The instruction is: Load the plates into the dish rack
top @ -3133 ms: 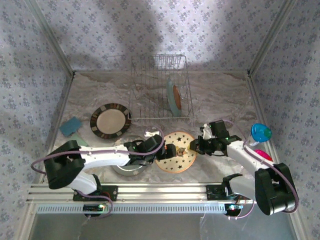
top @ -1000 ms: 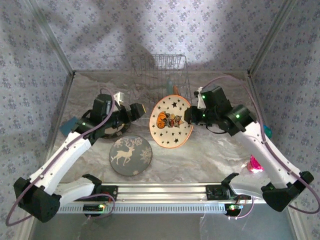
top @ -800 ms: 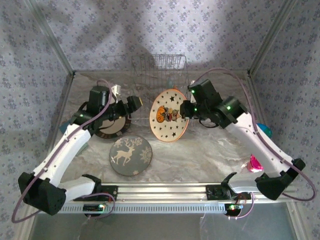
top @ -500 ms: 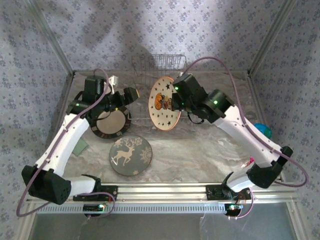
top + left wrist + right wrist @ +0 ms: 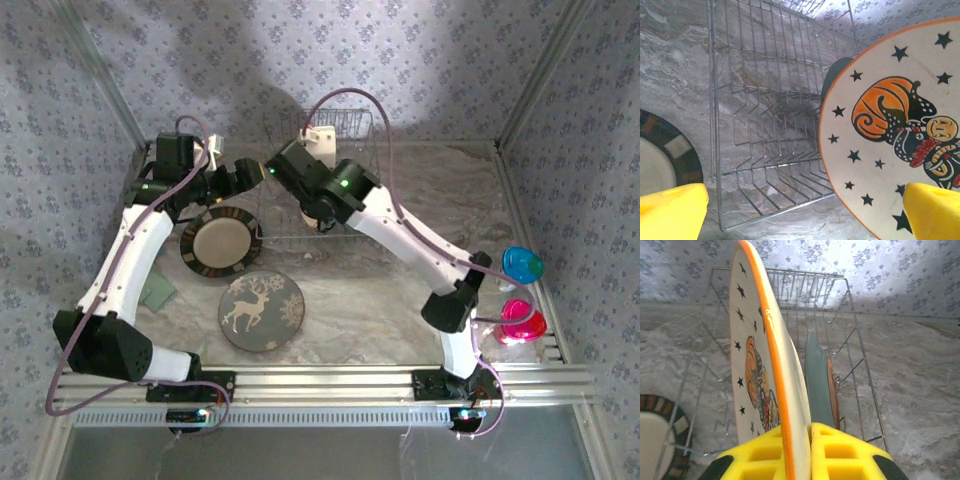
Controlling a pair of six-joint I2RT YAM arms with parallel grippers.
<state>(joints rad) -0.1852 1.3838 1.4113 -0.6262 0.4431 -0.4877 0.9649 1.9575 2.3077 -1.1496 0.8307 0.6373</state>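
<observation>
Moved: the orange-rimmed cream plate with black stars (image 5: 752, 375) has travelled from the desk's front middle, about three seconds back, to 12 o'clock over the silvery wire dish rack (image 5: 345, 125). The right arm has stretched across with it.
Star plate: on edge and nearly upright above the rack's wires, its pumpkin picture facing 9 o'clock in the right wrist view. Whether it touches the wires I cannot tell.
Right hand (image 5: 797, 447): yellow pads pinch the star plate's rim, one on each face.
Pale teal plate (image 5: 815, 380): stands on edge in the rack, just beside the star plate at its 3 o'clock.
Left hand (image 5: 802, 215): yellow fingers spread wide, holding nothing, near the rack's 9 o'clock edge.
Dark-brown striped plate with cream centre (image 5: 221, 240): flat on the marbled desk (image 5: 400, 290), at 7 o'clock from the rack.
Grey plate with white reindeer (image 5: 261, 311): flat on the desk, at 5 o'clock of the striped plate, near it.
Cups: a blue cup (image 5: 522, 265) and a pink cup (image 5: 520, 322) at the desk's 3 o'clock edge.
</observation>
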